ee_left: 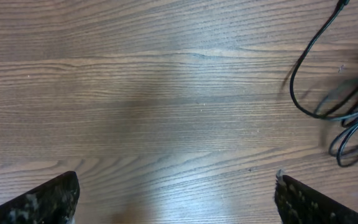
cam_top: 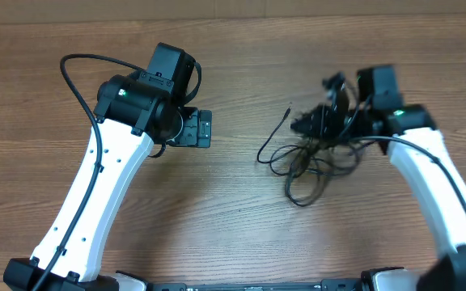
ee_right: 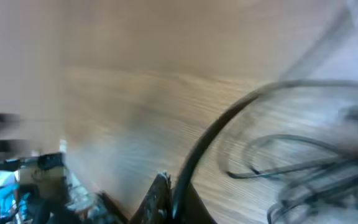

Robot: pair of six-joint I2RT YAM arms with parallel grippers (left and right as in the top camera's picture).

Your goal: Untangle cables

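The cables (cam_top: 310, 162) lie as a bunch of thin black loops right of the table's centre, and one loose end (cam_top: 287, 112) points up and right. My right gripper (cam_top: 318, 123) sits at the top of the bunch, shut on a cable strand. The blurred right wrist view shows that strand (ee_right: 219, 134) rising from between the closed fingers (ee_right: 159, 198), with more loops (ee_right: 303, 168) to the right. My left gripper (cam_top: 204, 129) stands open over bare wood, well left of the bunch. In the left wrist view, cable loops (ee_left: 344, 118) show at the right edge, beyond the wide-apart fingertips (ee_left: 48, 198).
The wooden table (cam_top: 233, 218) spans the whole view. Each arm's thicker black wire (cam_top: 75, 77) runs along its white link. Both arm bases sit at the near edge.
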